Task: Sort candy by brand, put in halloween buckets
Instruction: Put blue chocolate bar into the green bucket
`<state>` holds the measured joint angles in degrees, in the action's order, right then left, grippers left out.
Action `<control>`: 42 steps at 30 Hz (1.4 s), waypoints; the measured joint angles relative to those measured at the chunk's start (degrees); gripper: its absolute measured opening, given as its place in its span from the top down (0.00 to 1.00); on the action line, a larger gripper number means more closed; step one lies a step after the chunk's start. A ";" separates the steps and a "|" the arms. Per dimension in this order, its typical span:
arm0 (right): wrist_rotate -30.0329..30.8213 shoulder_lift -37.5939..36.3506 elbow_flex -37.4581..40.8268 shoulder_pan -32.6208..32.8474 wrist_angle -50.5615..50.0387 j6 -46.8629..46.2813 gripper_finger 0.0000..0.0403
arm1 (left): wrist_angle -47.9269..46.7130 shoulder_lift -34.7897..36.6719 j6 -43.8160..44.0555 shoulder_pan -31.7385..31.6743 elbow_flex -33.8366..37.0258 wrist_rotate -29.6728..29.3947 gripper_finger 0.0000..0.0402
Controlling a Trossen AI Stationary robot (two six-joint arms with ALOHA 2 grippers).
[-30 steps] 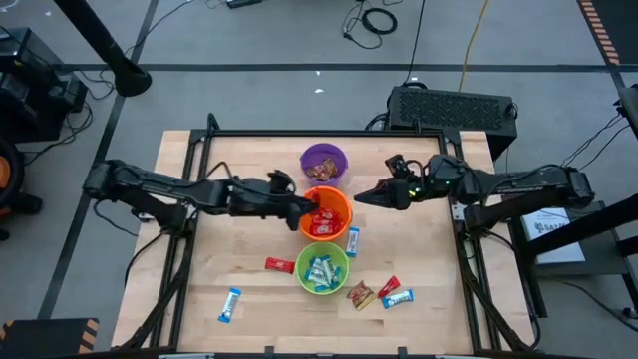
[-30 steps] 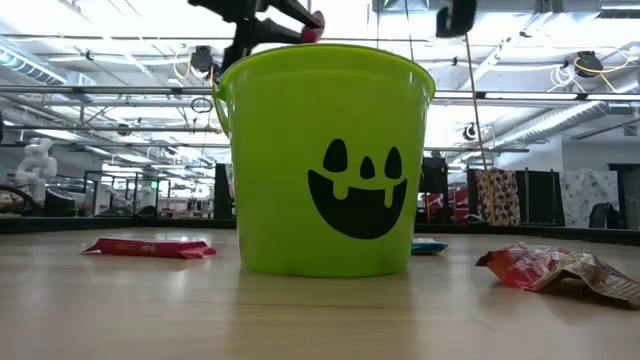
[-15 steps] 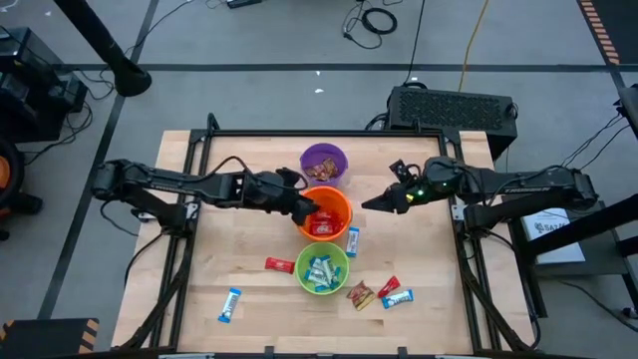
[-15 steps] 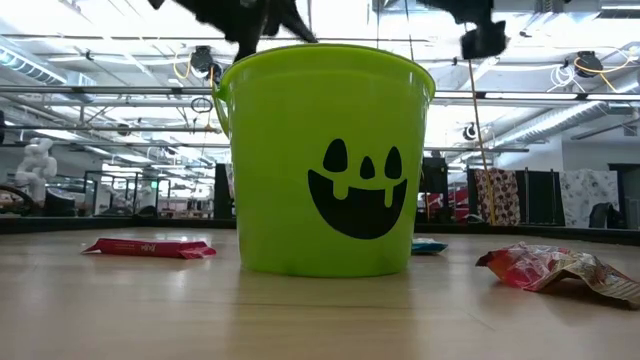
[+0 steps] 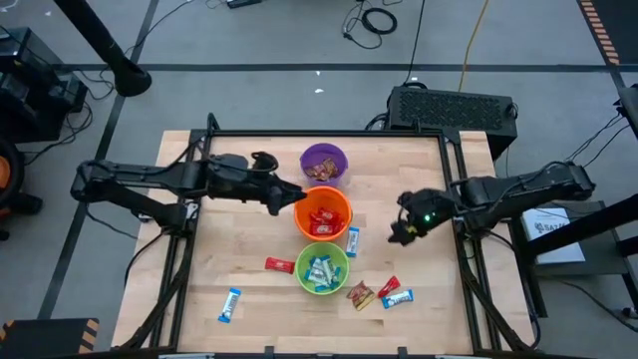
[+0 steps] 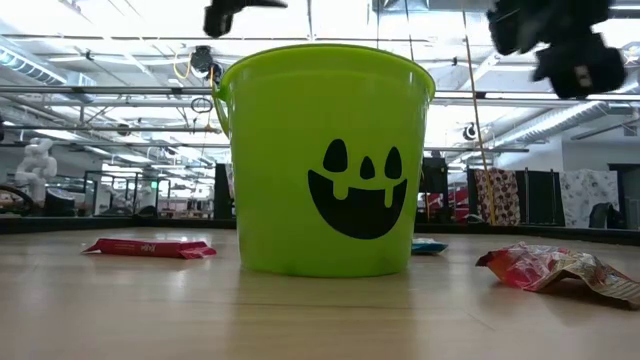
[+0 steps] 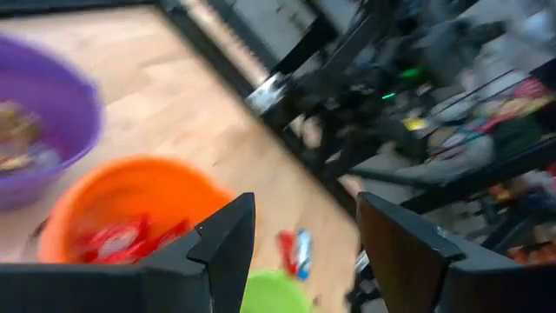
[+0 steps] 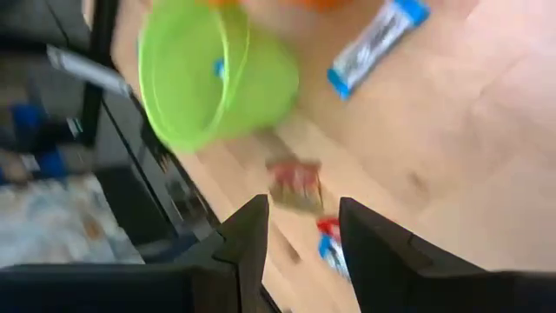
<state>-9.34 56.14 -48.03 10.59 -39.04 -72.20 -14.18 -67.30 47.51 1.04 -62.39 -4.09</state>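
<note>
While I hover above the table: both of my pincers are empty, and loose candy is left to sort.
Left pincer (image 5: 291, 198): beside the orange bucket (image 5: 324, 212), on the side facing my left arm; fingers clearly spread in the left wrist view, with nothing between them.
Right pincer (image 5: 397, 233): over bare table (image 5: 249, 160) on the right, fingers parted with a gap in the right wrist view, holding nothing.
Buckets: purple bucket (image 5: 323, 163) farthest back, the orange one in the middle, green bucket (image 5: 321, 269) nearest the front edge, all three in a rough line down the centre.
Bucket contents: red wrappers in the orange, blue-and-white ones in the green, brownish ones in the purple.
Candy near my right pincer: a blue-and-white bar (image 5: 353, 239) lies just beside the orange bucket, between it and my right pincer, long axis running front to back.
Front right cluster: a brown-orange bar (image 5: 360, 294), a red bar (image 5: 388, 287) and another blue-and-white bar (image 5: 397, 297) lie close together, forward of my right pincer.
Candy on the left side: a red bar (image 5: 279, 264) just beside the green bucket, long axis across the table; a blue-and-white bar (image 5: 230, 304) farther toward the front left corner.
Deciding relation: my right pincer is nearer the cluster and the bar by the orange bucket; my left is nearer the red bar, which lies forward of it.
Judgement: the right arm looks best placed for the next pick.
</note>
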 joint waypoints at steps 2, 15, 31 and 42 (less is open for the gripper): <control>-0.03 0.00 0.00 2.80 -1.02 1.52 0.67 | -4.79 1.15 0.02 0.06 0.04 -0.03 0.48; 1.22 3.63 0.00 22.68 -8.67 26.55 0.67 | -19.13 2.10 0.09 3.46 0.11 -0.78 0.48; 4.91 21.09 7.01 30.41 3.99 35.44 0.56 | -19.36 2.09 3.26 8.24 0.13 -3.88 0.48; 3.39 25.82 10.01 30.40 13.27 36.96 0.54 | -19.31 2.09 6.09 8.76 0.13 -5.13 0.48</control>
<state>-5.95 81.96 -38.02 40.99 -25.77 -35.24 -33.50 -65.21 53.59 9.79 -62.26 -9.21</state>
